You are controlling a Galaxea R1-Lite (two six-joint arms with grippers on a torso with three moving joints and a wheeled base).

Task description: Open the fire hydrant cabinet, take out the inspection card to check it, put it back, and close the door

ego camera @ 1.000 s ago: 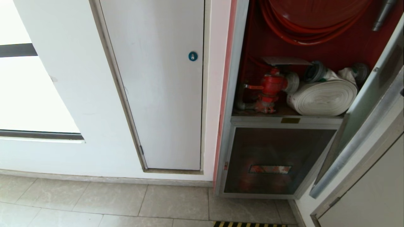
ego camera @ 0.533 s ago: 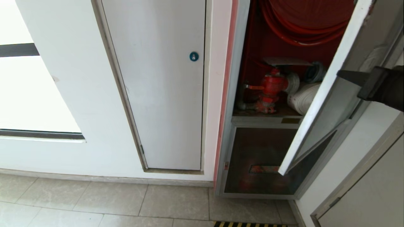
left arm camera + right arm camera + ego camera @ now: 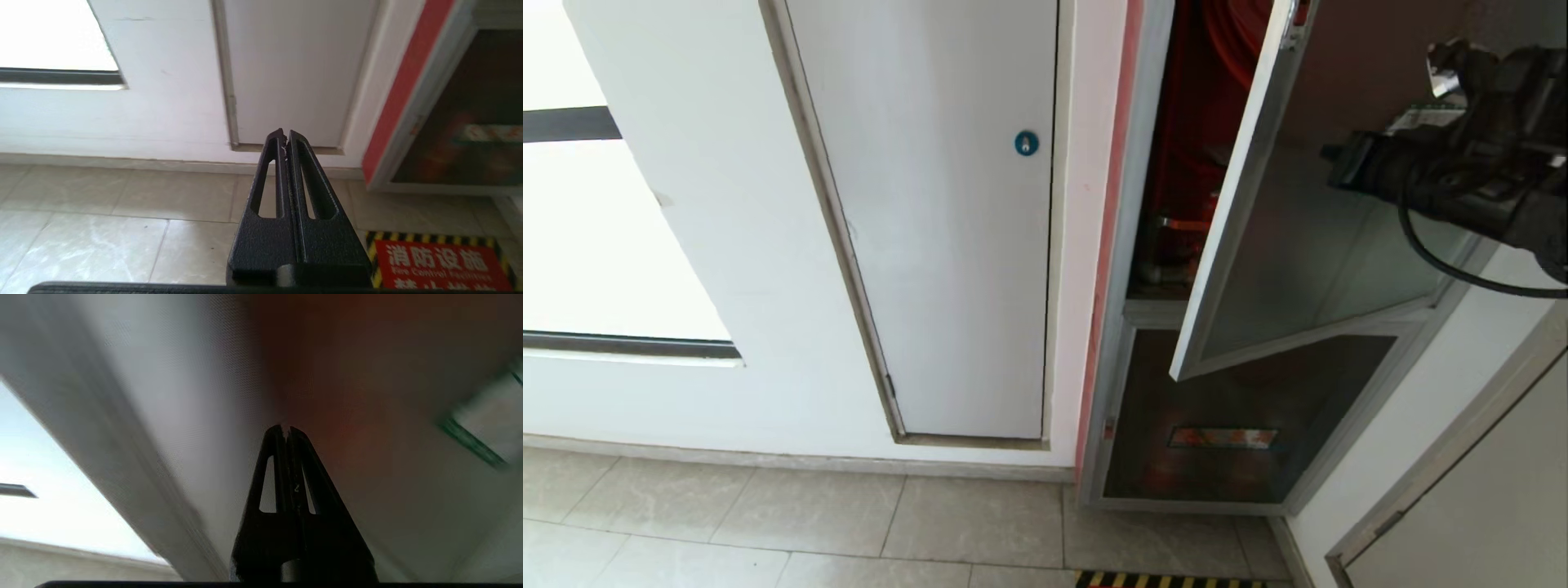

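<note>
tinted glass door half swung, between open and shut, across front of red fire hydrant cabinet. right hand, fingers pressed together, empty, tip at glass. step looks like closing; next move needs steady push until latch catches. inspection card not visible. right wrist view alone shows green-bordered sticker. left hand pressed together, low over floor.

- Daylight is bright on the white wall; the pale area at the far left of the head view is blown out.
- The fire hydrant cabinet interior is dim, dark red.
- The door glass carries a grey sheen.
- Straight frame lines bow in the head view.
- The right wrist view is smeared; only the right gripper is fairly sharp.
- The left wrist view is sharper, softening near the floor sign.
</note>
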